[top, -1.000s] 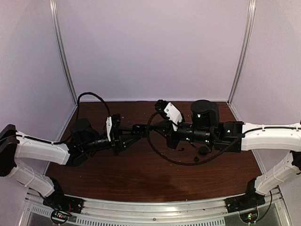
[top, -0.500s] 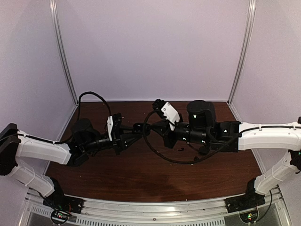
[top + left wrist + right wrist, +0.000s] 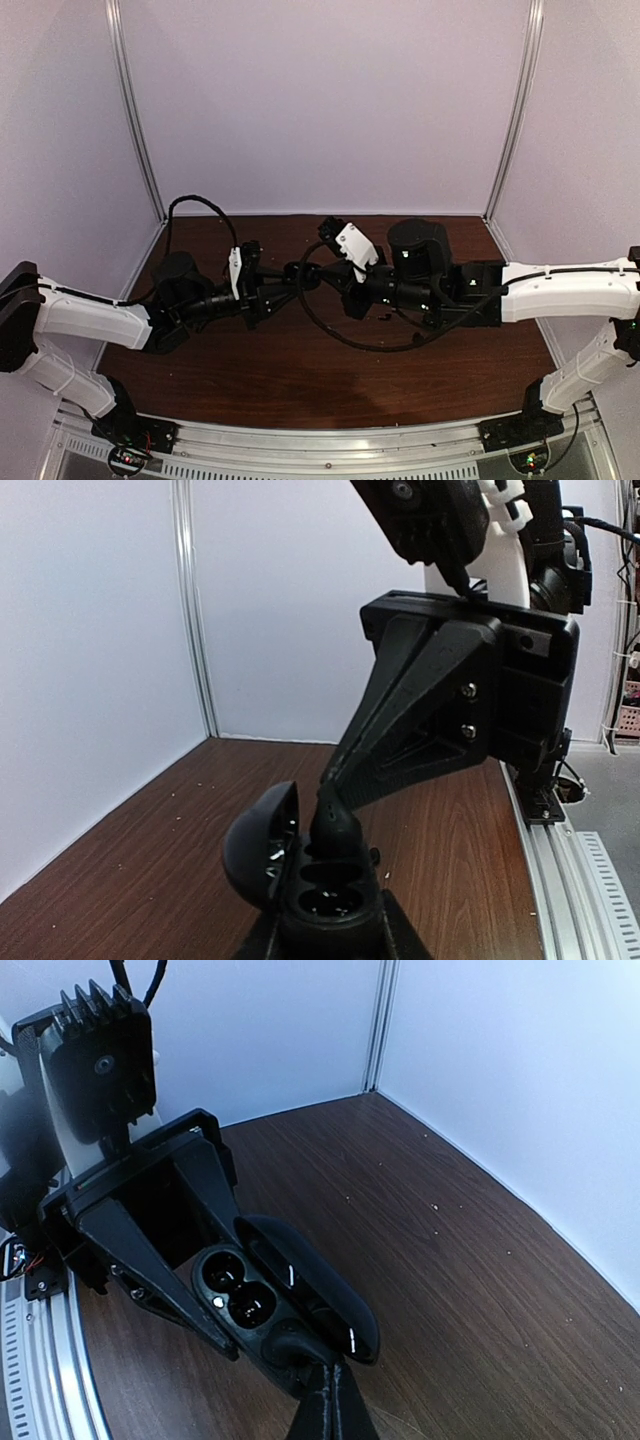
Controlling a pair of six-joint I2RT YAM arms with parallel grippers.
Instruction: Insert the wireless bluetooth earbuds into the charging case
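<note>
Top external: right jaws nearer charging case (image 3: 298, 273)

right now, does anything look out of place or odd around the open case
Pale crumb-like specks are scattered over the dark wooden table. Also, one tiny black earbud stands upright at the rim of the small black charging case, pinched by the right hand, apparently not yet seated in a socket.

The charging case (image 3: 262, 846) sits in the left pincer (image 3: 288, 276); the earbud (image 3: 335, 828) in the right pincer (image 3: 330, 1385) touches its right end
</note>
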